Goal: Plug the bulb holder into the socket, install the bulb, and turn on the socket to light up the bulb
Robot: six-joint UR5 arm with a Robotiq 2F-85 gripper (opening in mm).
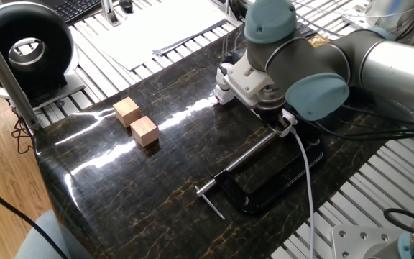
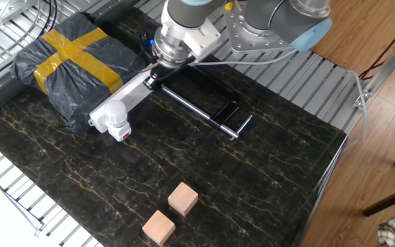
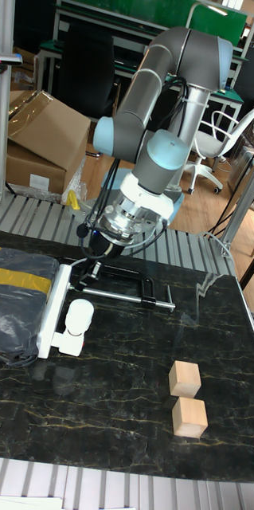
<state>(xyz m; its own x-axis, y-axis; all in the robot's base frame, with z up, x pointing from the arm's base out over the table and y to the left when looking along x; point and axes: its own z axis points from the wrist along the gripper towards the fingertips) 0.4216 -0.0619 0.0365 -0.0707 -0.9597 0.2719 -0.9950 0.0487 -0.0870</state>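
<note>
The socket (image 2: 134, 95) is a long white power strip lying beside a wrapped bundle; it also shows in the tall fixed view (image 3: 53, 307). At its near end stands the white bulb holder (image 2: 121, 128), plugged in, with the bulb (image 2: 116, 110) seated on top. Both also show in the tall view, the bulb (image 3: 80, 312) above the holder (image 3: 71, 343), and the bulb (image 1: 224, 74) peeks out left of the arm. My gripper (image 2: 151, 78) hangs over the strip's far end, its dark fingers together with nothing between them. The bulb does not look lit.
A black clamp (image 2: 212, 107) lies right beside the strip's far end, under the arm. Two tan wooden cubes (image 2: 182, 199) (image 2: 158, 227) sit near the table's front. A grey wrapped bundle (image 2: 66, 55) with yellow tape borders the strip on its other side.
</note>
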